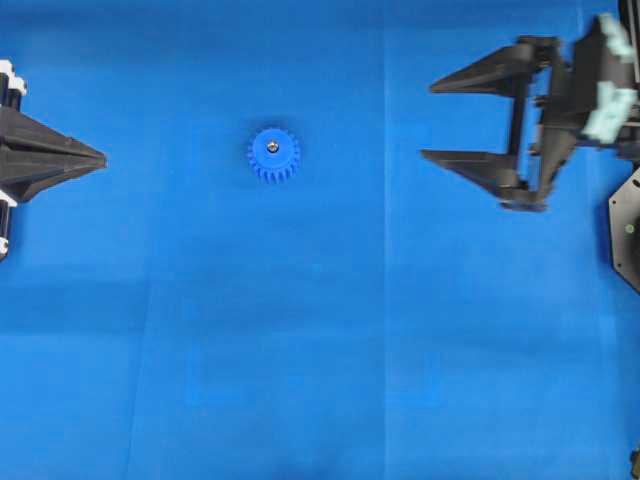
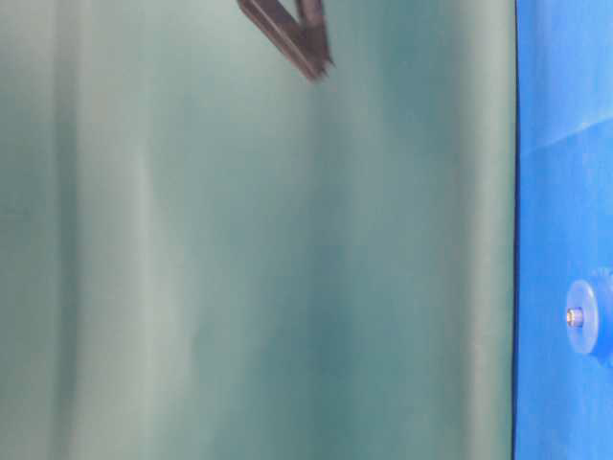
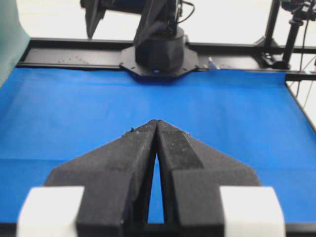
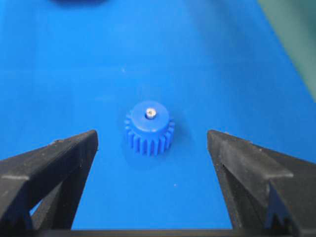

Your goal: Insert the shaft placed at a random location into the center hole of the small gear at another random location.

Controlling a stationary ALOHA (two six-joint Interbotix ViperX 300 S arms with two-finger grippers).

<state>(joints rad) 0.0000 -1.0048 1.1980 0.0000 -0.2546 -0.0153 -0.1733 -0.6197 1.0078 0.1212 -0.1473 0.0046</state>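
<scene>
The small blue gear [image 1: 273,154] stands flat on the blue mat, left of the middle. The shaft [image 1: 272,146] shows end-on as a shiny dot in the gear's center hole, which it fills and hides. Gear [image 4: 149,128] and shaft [image 4: 150,113] also show in the right wrist view, and at the right edge of the table-level view [image 2: 584,316]. My right gripper [image 1: 430,120] is open and empty, well to the right of the gear. My left gripper [image 1: 102,158] is shut and empty at the left edge, far from the gear, which its wrist view does not show.
The blue mat [image 1: 320,350] covers the table. The right arm's black base [image 3: 158,54] stands at the mat's far edge in the left wrist view. A green backdrop [image 2: 259,249] fills most of the table-level view.
</scene>
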